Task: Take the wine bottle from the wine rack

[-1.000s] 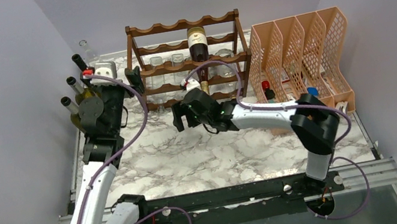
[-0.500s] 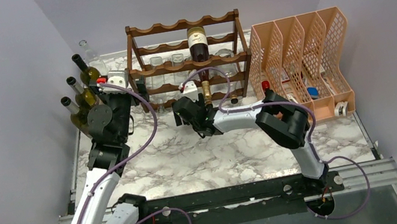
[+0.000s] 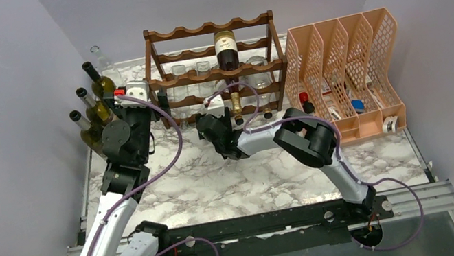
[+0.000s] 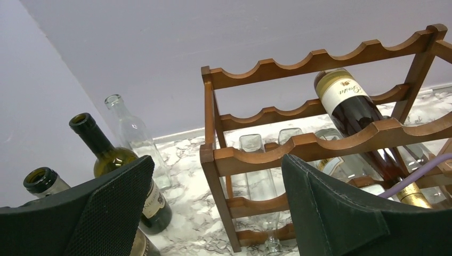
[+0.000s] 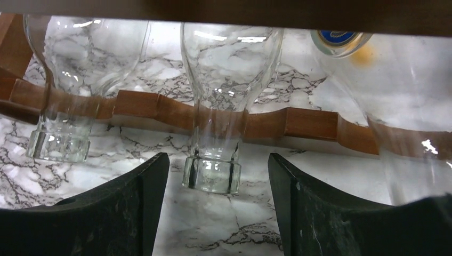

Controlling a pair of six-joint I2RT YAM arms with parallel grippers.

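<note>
Rack scene: the wine bottle lies ungripped in the wine rack, second tier down, third slot from the left.
The left fingers gape wide beside the rack's left post, gripping nothing. The right fingers stand apart either side of the mouth of a clear bottle low in the rack, not touching it. The cream label's cursive is unreadable. Green bottles crowd the left wall; an orange file organizer flanks the rack on the desk.
</note>
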